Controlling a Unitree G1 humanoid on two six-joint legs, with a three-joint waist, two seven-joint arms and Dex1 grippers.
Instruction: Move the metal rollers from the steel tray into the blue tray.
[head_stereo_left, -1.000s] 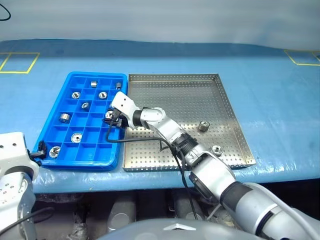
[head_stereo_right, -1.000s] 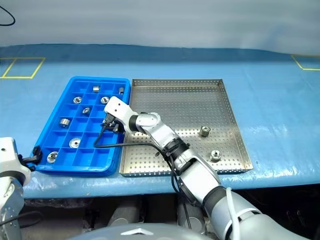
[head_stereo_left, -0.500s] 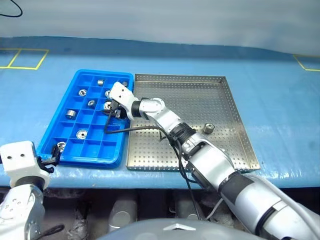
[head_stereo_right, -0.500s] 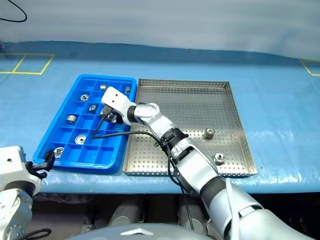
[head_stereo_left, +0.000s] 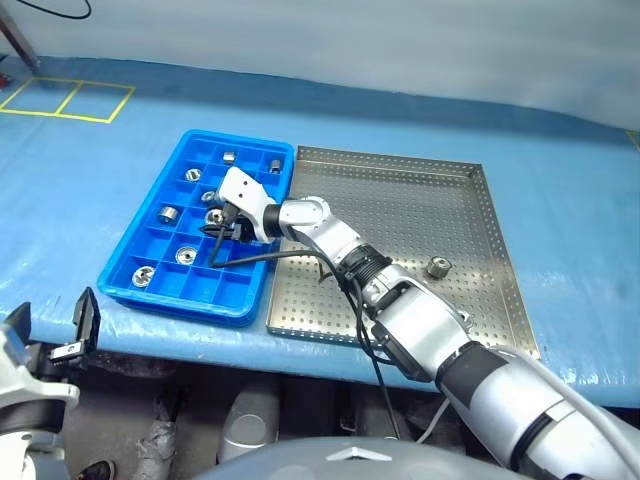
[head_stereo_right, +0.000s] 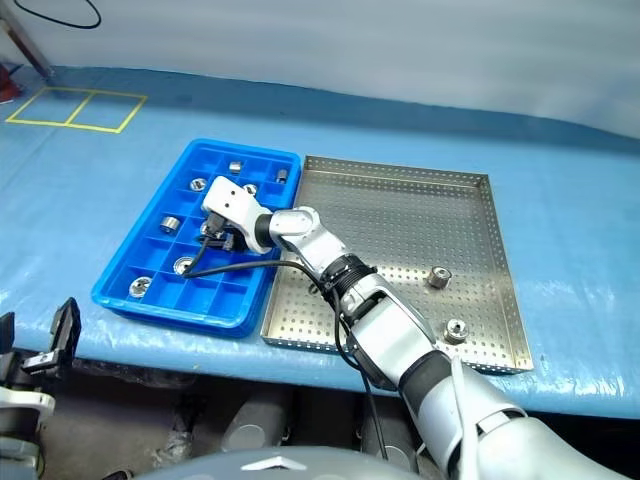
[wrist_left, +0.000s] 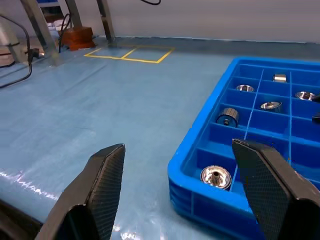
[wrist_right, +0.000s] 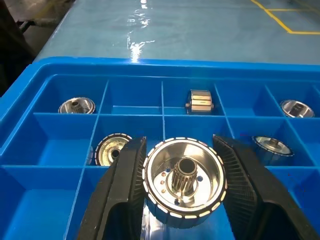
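The blue tray (head_stereo_left: 185, 303) lies left of the steel tray (head_stereo_left: 420, 210), and several metal rollers (head_stereo_left: 166, 215) sit in its compartments. My right gripper (head_stereo_left: 216, 226) hangs over the middle of the blue tray. In the right wrist view it (wrist_right: 179, 142) is shut on a metal roller (wrist_right: 184, 182), held just above a compartment. Two rollers (head_stereo_right: 437, 276) (head_stereo_right: 455, 328) rest on the steel tray's near right part. My left gripper (head_stereo_left: 52, 322) stands open in front of the table edge, near the blue tray's front left corner (wrist_left: 200, 200), with nothing between its fingers (wrist_left: 107, 175).
A blue sheet covers the table (head_stereo_left: 560, 200). Yellow taped squares (head_stereo_left: 65, 100) mark its far left. Table legs and a brown box (wrist_left: 80, 36) stand beyond the table in the left wrist view.
The camera has swung to the left. My left gripper has drawn back from the blue tray's front left corner to in front of the table edge. The right gripper stays over the blue tray with its roller.
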